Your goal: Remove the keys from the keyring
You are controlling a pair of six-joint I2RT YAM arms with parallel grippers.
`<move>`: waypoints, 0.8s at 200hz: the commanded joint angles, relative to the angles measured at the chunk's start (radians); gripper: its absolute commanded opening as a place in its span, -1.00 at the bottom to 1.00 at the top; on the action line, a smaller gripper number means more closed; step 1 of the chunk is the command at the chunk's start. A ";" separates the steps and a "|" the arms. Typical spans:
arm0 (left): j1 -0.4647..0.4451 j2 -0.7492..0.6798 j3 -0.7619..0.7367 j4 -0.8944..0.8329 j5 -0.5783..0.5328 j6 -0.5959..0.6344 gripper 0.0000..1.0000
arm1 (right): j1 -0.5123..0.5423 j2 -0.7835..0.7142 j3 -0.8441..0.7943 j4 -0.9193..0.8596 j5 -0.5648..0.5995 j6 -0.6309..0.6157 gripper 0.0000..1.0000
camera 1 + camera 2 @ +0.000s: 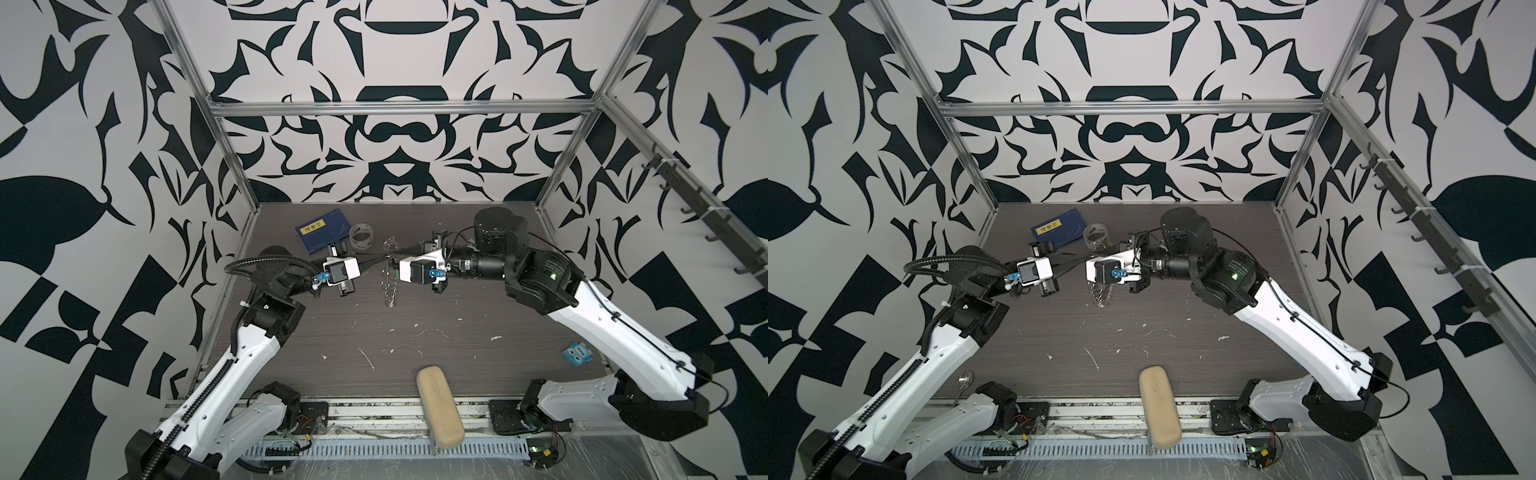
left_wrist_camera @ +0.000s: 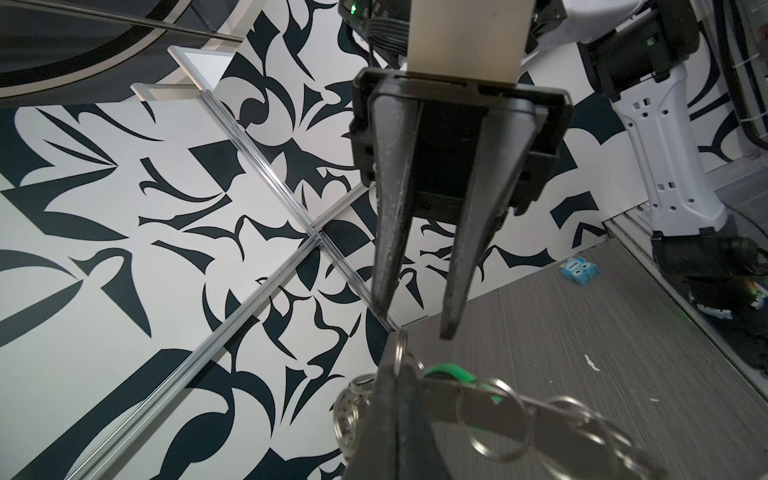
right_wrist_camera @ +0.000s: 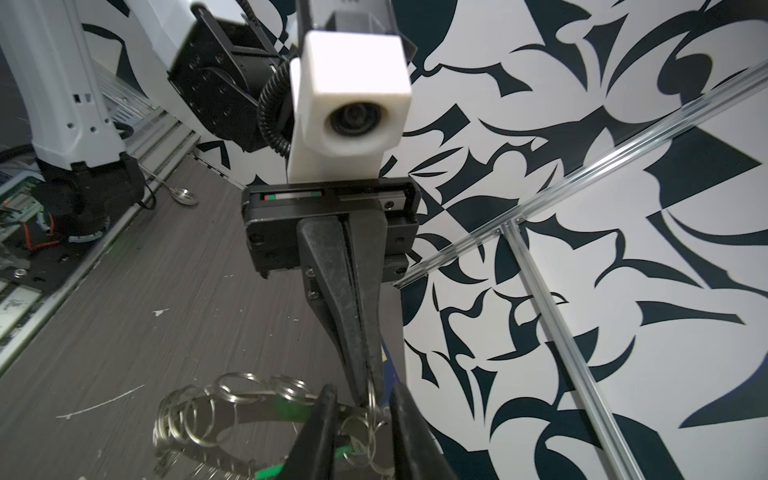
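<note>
At the keyring (image 2: 442, 390), left gripper (image 3: 368, 395) jaws clamp it, right gripper (image 2: 415, 323) jaws gape astride; keys (image 2: 451, 371) visible only in wrist views.

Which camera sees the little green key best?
The left wrist view: the small green key looks sharpest there, tucked against the flat grey metal keyring. The right wrist view gives only blurred, partly hidden green bits. In both top views it's too small to make out.

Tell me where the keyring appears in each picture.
Top view: keyring at centre, edge-on.
Top view: keyring left of centre, edge-on.
Left wrist: keyring along the bottom edge.
Right wrist: keyring at bottom left.
Shared landmark: the left gripper, shut on it.
</note>
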State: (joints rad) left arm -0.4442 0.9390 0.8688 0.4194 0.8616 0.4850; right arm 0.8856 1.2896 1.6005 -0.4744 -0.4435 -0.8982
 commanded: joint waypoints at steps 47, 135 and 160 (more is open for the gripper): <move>-0.011 -0.037 0.058 -0.228 -0.036 0.373 -1.00 | -0.041 0.033 0.187 -0.140 -0.070 0.262 -0.36; -0.030 -0.052 0.093 -0.415 -0.077 0.632 -1.00 | -0.070 0.138 0.293 -0.352 -0.130 0.323 -0.41; -0.031 -0.054 0.088 -0.415 -0.071 0.638 -1.00 | -0.070 0.160 0.297 -0.377 -0.130 0.311 -0.42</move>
State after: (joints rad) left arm -0.4717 0.9058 0.9268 0.0162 0.7876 1.0695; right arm 0.8196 1.4456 1.8599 -0.8101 -0.5476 -0.5987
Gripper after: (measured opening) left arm 0.042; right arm 0.291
